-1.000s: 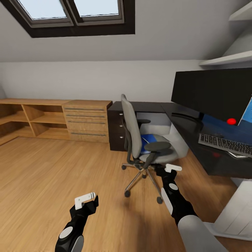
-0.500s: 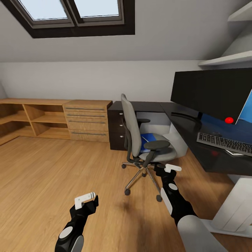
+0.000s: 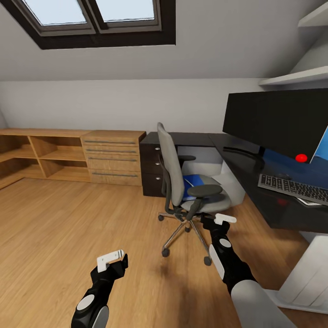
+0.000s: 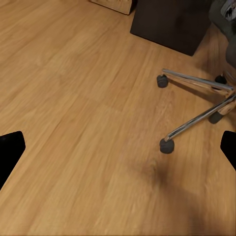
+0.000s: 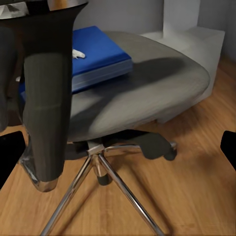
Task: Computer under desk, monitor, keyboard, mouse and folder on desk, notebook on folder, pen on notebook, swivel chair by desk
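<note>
I have the swivel chair (image 3: 189, 191) ahead of me on the wood floor (image 3: 68, 228), just off the desk's (image 3: 255, 182) front edge, with the blue folder (image 5: 98, 56) lying on its seat toward the back edge and a small pale thing on top that I cannot make out. The monitor (image 3: 278, 120) and keyboard (image 3: 294, 187) sit on the desk, the keyboard near its front edge. My right gripper (image 3: 224, 219) hangs just beside the chair's near armrest and my left gripper (image 3: 110, 258) over bare floor, both spread wide and holding nothing.

Two black arms showing with white trim.
The left arm (image 3: 98, 291) and right arm (image 3: 228, 259) are wearing glossy black shells with pale oval patches; each is ending in a white block, and the right elbow is looking rounded and grey, perhaps a cover.
</note>
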